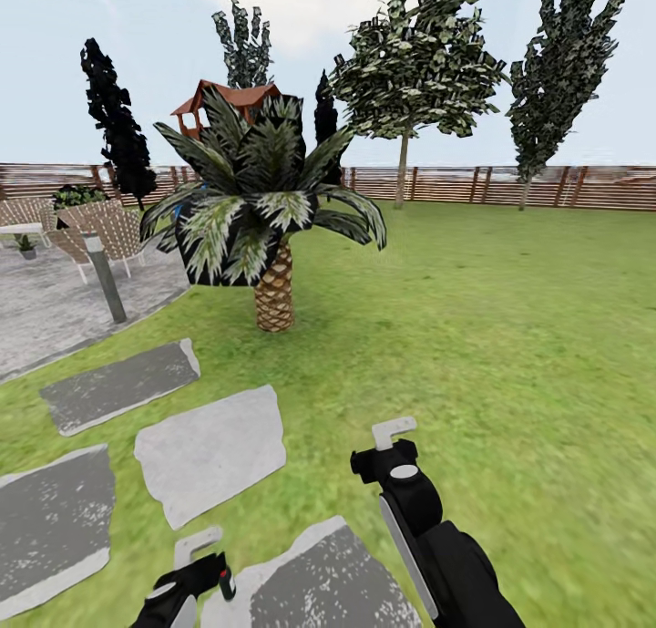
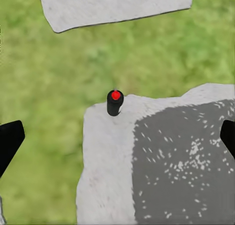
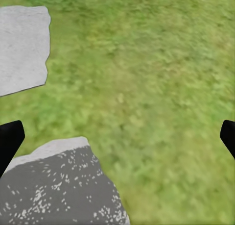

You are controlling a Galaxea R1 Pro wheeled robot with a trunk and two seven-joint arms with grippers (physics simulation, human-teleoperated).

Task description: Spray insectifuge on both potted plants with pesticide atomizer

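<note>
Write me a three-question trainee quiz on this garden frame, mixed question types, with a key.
1. True or false: the left gripper is holding a spray bottle.
2. What stands nearest ahead on the lawn? A) palm B) fence C) chairs
3. Fill in: the right gripper hangs over ____ beside the stepping stones.

Key
1. False; its fingers are spread with nothing between.
2. A
3. grass

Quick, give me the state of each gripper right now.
Left gripper: open, holding nothing, above a grey stepping stone.
Right gripper: open, holding nothing, above green lawn.
</note>
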